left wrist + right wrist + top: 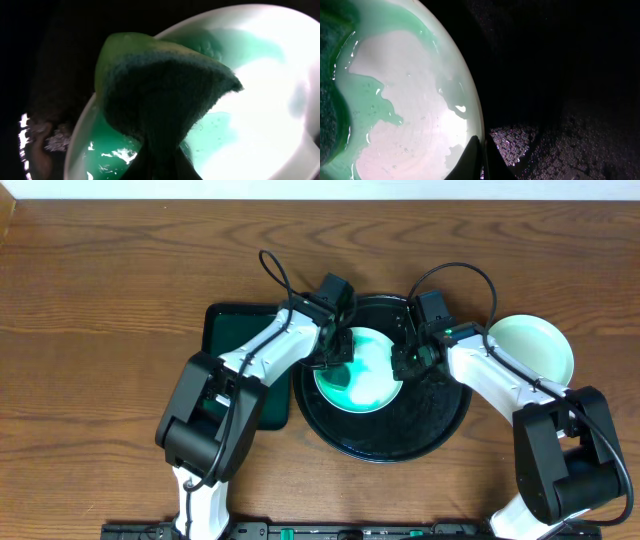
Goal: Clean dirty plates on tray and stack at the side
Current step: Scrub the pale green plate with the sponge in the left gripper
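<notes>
A white plate (368, 378) awash with green soapy liquid lies on the left part of the black tray (432, 416). My left gripper (338, 352) is shut on a sponge (160, 85) with a yellow-green body and a dark scouring face. The sponge presses onto the left side of the plate (260, 100). My right gripper (403, 360) is shut on the plate's right rim, its fingertips (470, 157) pinching the edge of the plate (405, 100) over the wet tray (560, 100). A second plate (531, 346), pale green-white, rests on the table to the right of the tray.
A smaller rectangular dark green tray (238, 340) lies left of the black tray, partly under my left arm. Bare wooden table (100, 300) surrounds both trays. Cables loop above both wrists.
</notes>
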Controlling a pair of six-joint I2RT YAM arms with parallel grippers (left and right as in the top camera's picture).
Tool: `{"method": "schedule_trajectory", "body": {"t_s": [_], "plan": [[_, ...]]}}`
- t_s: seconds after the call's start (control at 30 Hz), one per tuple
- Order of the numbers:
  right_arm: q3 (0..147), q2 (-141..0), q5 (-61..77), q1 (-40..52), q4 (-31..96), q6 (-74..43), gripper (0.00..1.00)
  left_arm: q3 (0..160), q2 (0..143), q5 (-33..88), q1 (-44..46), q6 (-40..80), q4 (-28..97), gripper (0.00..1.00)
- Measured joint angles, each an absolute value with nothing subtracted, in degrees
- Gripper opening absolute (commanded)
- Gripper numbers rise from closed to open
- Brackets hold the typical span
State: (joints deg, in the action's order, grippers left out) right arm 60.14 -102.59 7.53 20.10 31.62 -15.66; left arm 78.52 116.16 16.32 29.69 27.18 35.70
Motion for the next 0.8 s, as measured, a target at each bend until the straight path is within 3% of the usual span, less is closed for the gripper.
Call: {"method": "schedule_trajectory", "body": {"t_s": [0.53, 0.8], "plan": [[60.14, -102.59, 5.80, 20.12, 31.64, -15.42, 0.01, 79.40, 117.05, 39.68, 31.00, 26.09, 35.62, 0.07], [60.14, -102.59, 6.28, 20.14, 31.64, -15.40, 0.01, 80.68, 106.08, 28.47, 31.51, 25.87, 36.27, 0.07]]}}
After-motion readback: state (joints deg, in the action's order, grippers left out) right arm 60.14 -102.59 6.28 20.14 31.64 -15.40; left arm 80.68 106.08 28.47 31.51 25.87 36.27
